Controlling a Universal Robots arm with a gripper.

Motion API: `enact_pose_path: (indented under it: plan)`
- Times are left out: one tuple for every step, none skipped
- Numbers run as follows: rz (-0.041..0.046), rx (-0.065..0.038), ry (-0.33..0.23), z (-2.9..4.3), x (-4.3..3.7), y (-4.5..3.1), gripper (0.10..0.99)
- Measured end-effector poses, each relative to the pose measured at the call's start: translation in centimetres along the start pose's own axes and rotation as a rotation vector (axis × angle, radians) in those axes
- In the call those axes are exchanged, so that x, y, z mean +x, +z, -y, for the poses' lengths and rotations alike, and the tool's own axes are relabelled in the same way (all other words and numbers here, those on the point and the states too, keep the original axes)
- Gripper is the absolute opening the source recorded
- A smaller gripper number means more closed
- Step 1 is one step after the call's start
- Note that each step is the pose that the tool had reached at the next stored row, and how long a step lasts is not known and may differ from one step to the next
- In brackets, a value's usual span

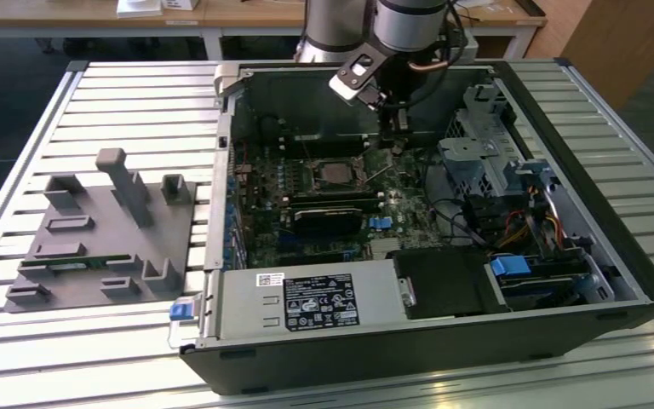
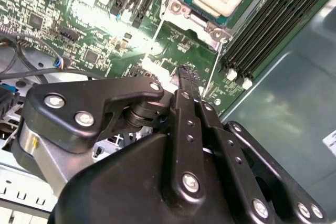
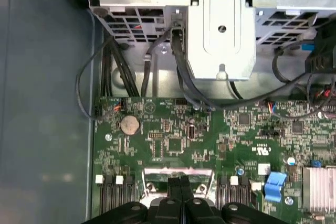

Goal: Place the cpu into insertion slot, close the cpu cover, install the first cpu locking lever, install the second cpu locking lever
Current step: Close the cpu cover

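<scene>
Cpu seated in the slot, gripper poised beside it

At the exterior view's left a grey fixture (image 1: pixel 106 230) sits on the table. To its right is the open case (image 1: pixel 599 256), where the cpu (image 1: pixel 333 175) lies flat in the slot (image 1: pixel 357 175) with the cover (image 2: pixel 198 20) framing it. Just right of the slot and slightly farther back, the gripper (image 1: pixel 393 146) hangs low over the board, its fingers (image 3: pixel 174 186) pressed together with nothing visible between them. A thin wire lever (image 2: pixel 157 35) stands close to the tips. The chip looks light, stiff and easily damaged, so I'd hold it only by its edges. The cover is thin, hinged sheet metal. The lever seems springy and slick, best pushed near its free end.
</scene>
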State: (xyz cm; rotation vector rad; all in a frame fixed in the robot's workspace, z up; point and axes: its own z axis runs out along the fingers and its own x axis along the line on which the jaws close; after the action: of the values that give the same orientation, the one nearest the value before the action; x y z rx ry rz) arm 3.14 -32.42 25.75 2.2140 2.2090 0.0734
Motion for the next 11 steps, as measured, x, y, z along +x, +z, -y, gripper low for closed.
enact_pose_path:
  plan:
    - [0.0000,0.001,0.000,-0.14,0.04,0.02,0.106]
    - [0.0001,0.001,0.000,-0.27,0.08,0.04,0.106]
    - [0.0001,0.002,0.000,-0.38,0.13,0.07,0.106]
    - [0.0001,0.002,0.000,-0.45,0.17,0.09,0.106]
    - [0.0001,0.002,0.000,-0.51,0.21,0.10,0.106]
    - [0.0002,0.002,0.000,-0.58,0.24,0.11,0.106]
    - [0.0002,0.002,0.000,-0.64,0.28,0.14,0.106]
    - [0.0001,0.002,0.000,-0.72,0.32,0.17,0.106]
    - [0.0001,0.002,0.000,-0.81,0.37,0.20,0.106]
    - [0.0001,0.003,0.000,-0.93,0.42,0.24,0.106]
    - [0.0003,0.003,0.000,-1.03,0.47,0.26,0.106]
